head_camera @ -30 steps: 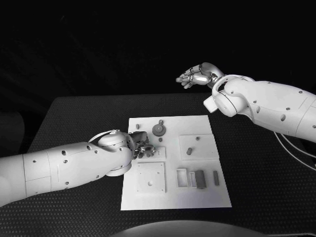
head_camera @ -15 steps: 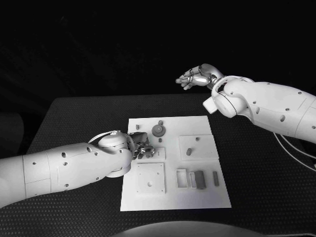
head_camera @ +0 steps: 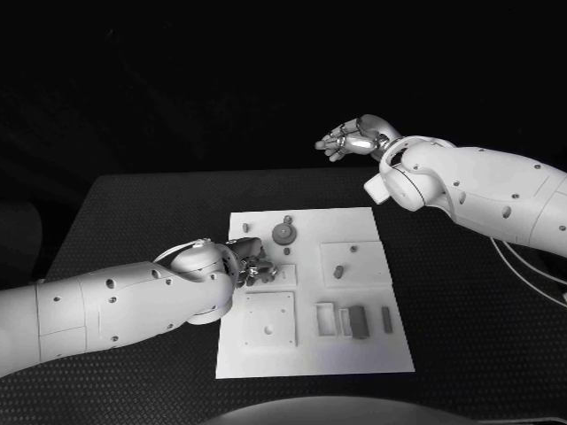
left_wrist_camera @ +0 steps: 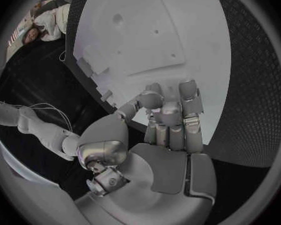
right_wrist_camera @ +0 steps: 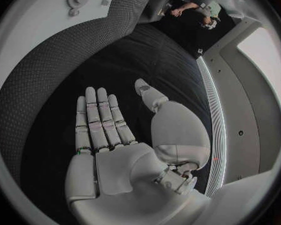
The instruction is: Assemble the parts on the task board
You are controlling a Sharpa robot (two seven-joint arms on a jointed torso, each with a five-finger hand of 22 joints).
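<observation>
We have our left hand [head_camera: 249, 263] low over the task board [head_camera: 312, 354], fingers curled; grip unclear. Our right hand [head_camera: 350, 138] is parked beyond the counter [head_camera: 130, 212], fingers spread, keeping clear.

left hand [head_camera: 249, 263] crowding task board [head_camera: 312, 354], seemingly touching

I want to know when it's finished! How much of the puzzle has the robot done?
Not much looks done: several small parts lie loose on the task board. The left hand is low over the board's left side, fingers curled; whether it holds a part is unclear. The right hand is raised beyond the table, open and empty. Most assembling remains.
</observation>
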